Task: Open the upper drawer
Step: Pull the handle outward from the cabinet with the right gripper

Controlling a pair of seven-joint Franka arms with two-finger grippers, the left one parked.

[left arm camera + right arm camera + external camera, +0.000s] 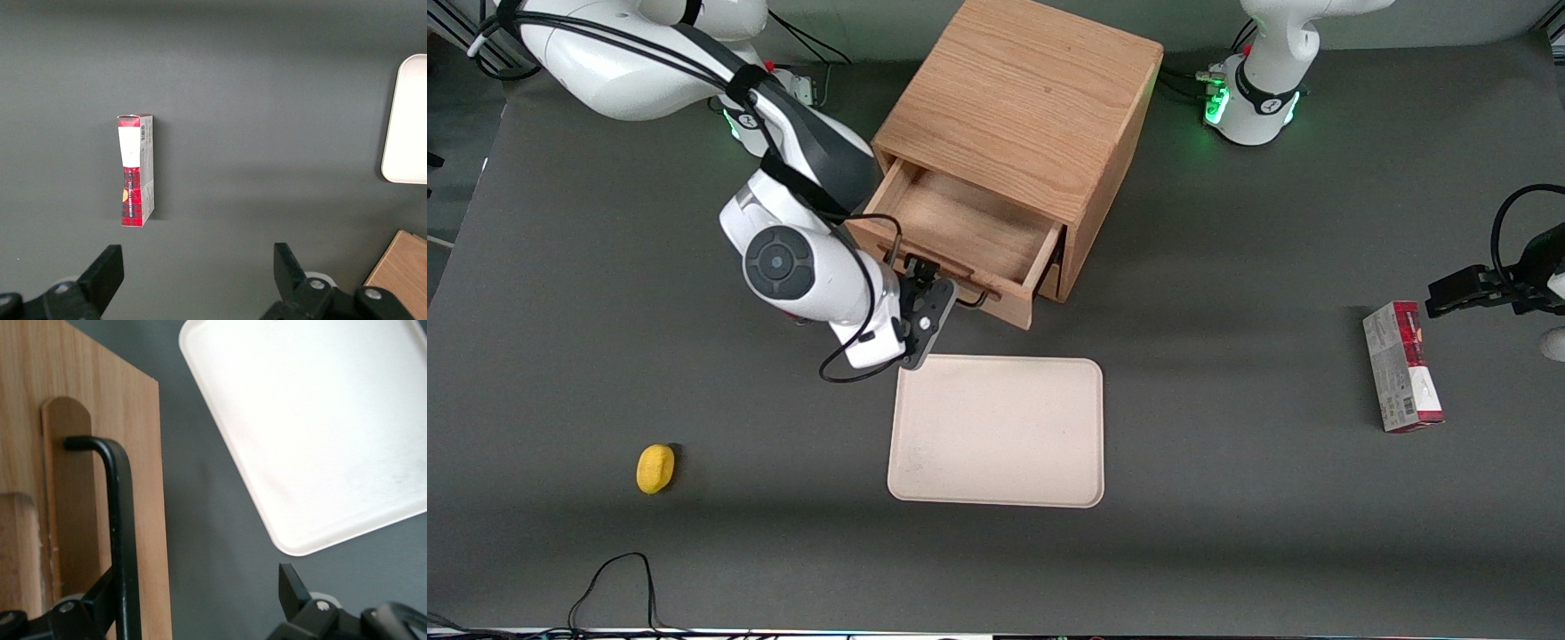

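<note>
The wooden cabinet (1023,98) stands at the middle of the table, far from the front camera. Its upper drawer (960,222) is pulled well out and its plain wood inside is empty. The black wire handle (971,300) runs along the drawer front. My right gripper (927,300) is at the handle, just in front of the drawer front, and it is open. In the right wrist view one finger (100,593) lies against the handle (123,520) on the drawer front (147,453). The other finger (290,583) is well apart from it, over bare table.
A cream tray (996,431) lies just nearer the front camera than the drawer and also shows in the right wrist view (320,420). A small yellow object (655,468) lies toward the working arm's end. A red-and-grey box (1402,366) lies toward the parked arm's end.
</note>
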